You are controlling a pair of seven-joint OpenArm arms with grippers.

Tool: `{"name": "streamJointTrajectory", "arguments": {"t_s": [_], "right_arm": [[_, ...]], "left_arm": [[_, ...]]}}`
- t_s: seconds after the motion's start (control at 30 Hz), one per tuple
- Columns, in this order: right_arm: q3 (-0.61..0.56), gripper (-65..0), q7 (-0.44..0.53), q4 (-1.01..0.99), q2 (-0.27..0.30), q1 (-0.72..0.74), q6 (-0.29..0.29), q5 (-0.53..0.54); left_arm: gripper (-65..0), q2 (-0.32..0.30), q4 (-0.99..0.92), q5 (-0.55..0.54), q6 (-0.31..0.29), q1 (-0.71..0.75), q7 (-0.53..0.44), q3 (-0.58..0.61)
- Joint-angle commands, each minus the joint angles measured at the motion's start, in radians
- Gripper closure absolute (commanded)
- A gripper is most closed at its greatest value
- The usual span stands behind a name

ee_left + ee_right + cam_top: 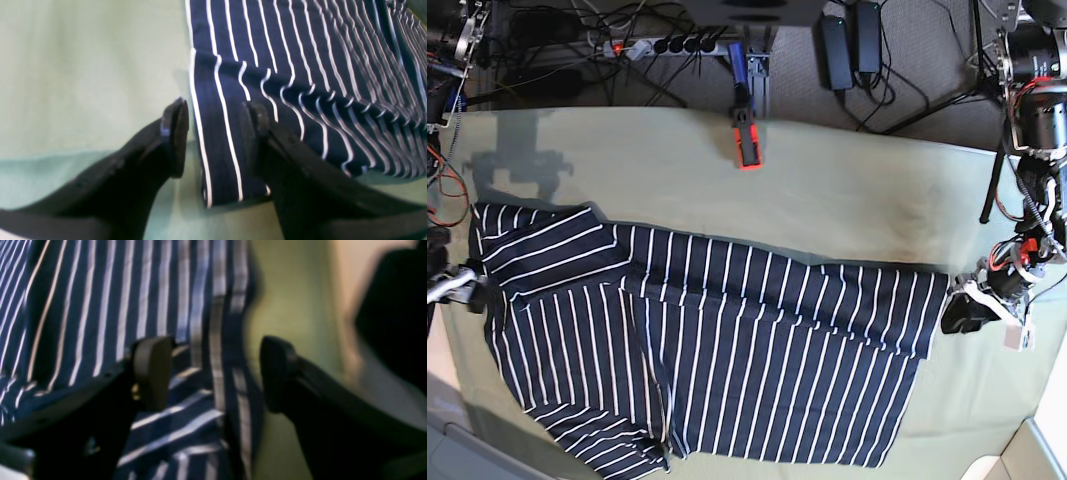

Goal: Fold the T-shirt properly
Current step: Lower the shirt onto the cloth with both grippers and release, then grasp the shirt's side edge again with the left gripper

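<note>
The T-shirt (717, 350) lies spread on the green cloth (827, 190). The left gripper (213, 133), at three o'clock, gapes over its hem, gripping nothing. The right gripper (213, 373), at nine, likewise spreads wide and grips nothing.

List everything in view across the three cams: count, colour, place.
T-shirt: one, dark navy with thin white stripes, spread across the middle of the table, part folded over itself.
Cloth: one, pale green, covering the table under the shirt.
Clamp-like tool: one, red and black, at the table's far edge, centre.
Power strip: one, grey, on the floor behind the table, with black cables around it.
Power bricks: two, black, on the floor at back right of the base view.
Left gripper: one, black, jaws apart, straddling the shirt's edge at the base view's right.
Right gripper: one, black, jaws apart over the shirt's edge at the base view's left.
</note>
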Motion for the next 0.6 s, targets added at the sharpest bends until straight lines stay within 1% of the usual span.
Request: {"name": "streamJointTrajectory", "arguments": {"t_s": [0.0,0.1,0.13,0.17,0.23,0.4,0.47,0.57], "right_arm": [[0.051,-41.1,0.001,0.013,0.025,0.012,0.057,0.021],[0.167,-41.1,-0.011,0.013,0.029,-0.037,0.057,0.044],[0.195,-41.1,-0.011,0.012,0.031,-0.06,0.057,0.057],[0.218,-41.1,-0.011,0.012,0.031,-0.084,0.057,0.068],[0.242,-41.1,-0.015,0.011,0.029,-0.134,0.057,0.091],[0.243,-41.1,-0.015,0.01,0.022,-0.22,0.057,0.127],[0.244,-41.1,-0.015,0.01,0.008,-0.228,0.057,0.127],[0.244,-41.1,-0.015,0.008,-0.03,-0.228,0.057,0.129]], "left_arm": [[-29.0,-0.018,0.018,-0.039,-0.01,-0.024,-0.006,-0.028],[-29.0,-0.017,0.018,-0.122,-0.043,-0.023,0.061,-0.085],[-29.0,-0.017,0.019,-0.164,-0.069,-0.014,0.09,-0.097],[-29.0,-0.014,0.019,-0.201,-0.092,-0.006,0.107,-0.099],[-29.0,-0.007,0.019,-0.244,-0.123,0.022,0.12,-0.098],[-29.0,0.04,0.02,-0.306,-0.123,0.095,0.125,-0.098],[-29.0,0.057,0.02,-0.346,-0.123,0.117,0.142,-0.098],[-29.0,0.077,0.029,-0.373,-0.123,0.149,0.154,-0.098]]}}
